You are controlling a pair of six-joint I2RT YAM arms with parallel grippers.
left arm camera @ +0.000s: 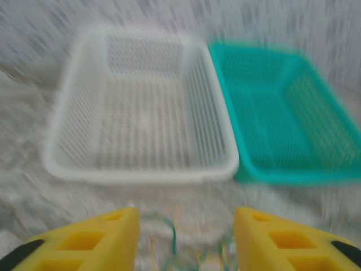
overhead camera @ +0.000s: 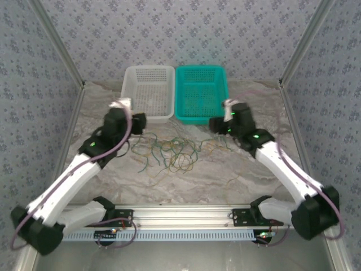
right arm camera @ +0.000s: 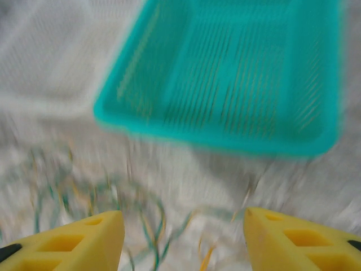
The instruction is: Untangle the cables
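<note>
The cables (overhead camera: 169,152), thin dark green and yellow-tan strands, lie in a loose tangle on the marble-patterned table in front of two baskets. My left gripper (overhead camera: 137,122) hovers over the tangle's left end. My right gripper (overhead camera: 216,125) is over its right end. In the blurred left wrist view, the left gripper (left arm camera: 186,243) is open, its yellow fingers (left arm camera: 96,240) standing apart above the cable strands (left arm camera: 174,236). The right gripper (right arm camera: 183,243) is also open, with cable loops (right arm camera: 155,231) on the table below the gap. Neither holds anything.
A white mesh basket (overhead camera: 148,68) and a teal mesh basket (overhead camera: 201,68) stand side by side behind the tangle. Both appear in the left wrist view, white (left arm camera: 141,172) and teal (left arm camera: 293,176). Patterned walls enclose the table. A metal rail (overhead camera: 180,214) runs along the near edge.
</note>
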